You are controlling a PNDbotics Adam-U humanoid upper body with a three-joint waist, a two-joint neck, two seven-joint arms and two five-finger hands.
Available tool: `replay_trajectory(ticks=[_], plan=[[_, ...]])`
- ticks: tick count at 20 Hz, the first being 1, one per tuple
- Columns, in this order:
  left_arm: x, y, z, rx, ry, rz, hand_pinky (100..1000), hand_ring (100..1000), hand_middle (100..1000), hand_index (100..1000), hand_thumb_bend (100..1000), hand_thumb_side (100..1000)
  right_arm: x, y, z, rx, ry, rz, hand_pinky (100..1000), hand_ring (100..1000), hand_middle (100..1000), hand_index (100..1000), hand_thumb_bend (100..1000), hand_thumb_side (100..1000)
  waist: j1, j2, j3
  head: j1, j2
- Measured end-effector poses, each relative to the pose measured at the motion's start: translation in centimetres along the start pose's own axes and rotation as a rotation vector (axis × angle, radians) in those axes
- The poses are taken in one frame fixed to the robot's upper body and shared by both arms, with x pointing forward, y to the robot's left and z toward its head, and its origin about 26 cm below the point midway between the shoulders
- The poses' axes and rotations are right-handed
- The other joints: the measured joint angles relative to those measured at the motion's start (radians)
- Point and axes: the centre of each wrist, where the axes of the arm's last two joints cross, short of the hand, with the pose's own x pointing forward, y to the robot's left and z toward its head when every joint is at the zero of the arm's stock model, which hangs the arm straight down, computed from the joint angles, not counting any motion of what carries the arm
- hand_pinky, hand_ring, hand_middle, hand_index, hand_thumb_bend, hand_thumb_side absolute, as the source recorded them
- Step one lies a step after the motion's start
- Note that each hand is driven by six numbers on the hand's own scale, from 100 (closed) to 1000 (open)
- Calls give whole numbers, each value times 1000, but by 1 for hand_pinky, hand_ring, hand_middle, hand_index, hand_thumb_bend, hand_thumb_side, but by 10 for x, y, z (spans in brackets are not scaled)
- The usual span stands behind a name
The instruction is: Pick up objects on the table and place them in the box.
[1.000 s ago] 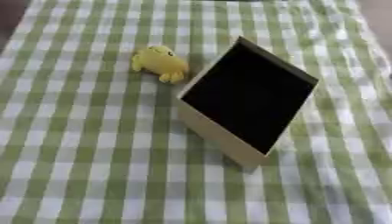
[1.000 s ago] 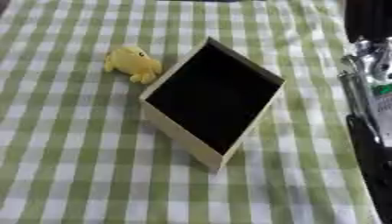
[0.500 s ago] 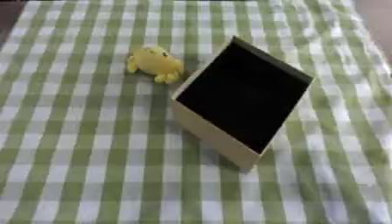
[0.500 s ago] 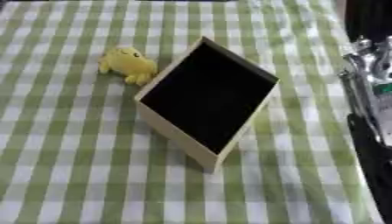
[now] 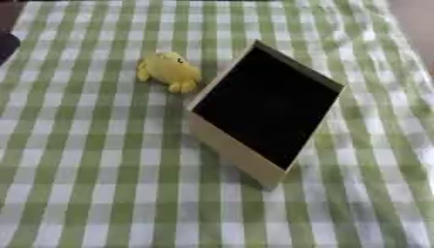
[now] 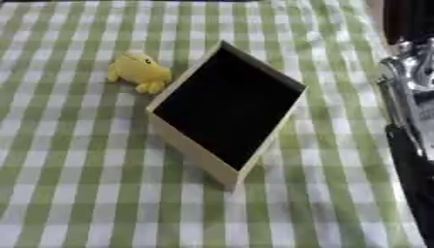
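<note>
Two views: left eye first, right eye second.
Left eye view, worktop: the worktop was covered with a green-and-white checked cloth.
Left eye view, box: one open box with pale cream walls and a dark interior stood near the middle of the cloth, set askew to the checks.
Left eye view, toy: a small yellow soft toy lay on the cloth just beside the box's left far wall, outside it; contact between the two could not be told.
Left eye view, left edge: a dark shape showed at the upper left edge; what it was could not be told.
Right eye view, right arm: black and silver parts of the right arm ran along the right edge, clear of the box.
Right eye view, right hand: finger state could not be told.
Right eye view, left hand: not seen.
</note>
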Motion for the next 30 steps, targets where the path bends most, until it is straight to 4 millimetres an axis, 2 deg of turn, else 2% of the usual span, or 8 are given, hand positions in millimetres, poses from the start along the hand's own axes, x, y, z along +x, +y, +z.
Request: replay_trajectory(ticks=[10,14,17,23,27,30], plan=[[17,2,-23,-261,-53,-70,690,781,781,884,612,640,0,1,0,11,9,-9,795,770,755,884,100,908,3,-5,-3,5,-1],[24,1,-32,-343,-67,-77,706,793,789,894,722,552,0,2,0,16,9,-11,794,770,755,884,100,909,3,-5,-3,5,-5],[28,1,-37,-396,-59,-88,714,803,792,897,788,441,0,2,0,17,10,-14,794,769,754,884,100,911,3,-6,-3,5,-5],[35,1,-45,-449,-49,-123,715,817,788,891,707,318,0,2,1,16,14,-21,794,769,753,884,100,914,4,-6,-6,4,-6],[38,1,-49,-463,-44,-154,739,836,800,904,772,333,0,3,1,16,16,-24,794,768,752,884,100,916,4,-6,-6,-1,-6],[41,1,-52,-499,-58,-207,752,843,807,912,787,326,0,3,1,17,16,-25,794,768,752,883,100,918,4,-8,-7,-4,-6]])
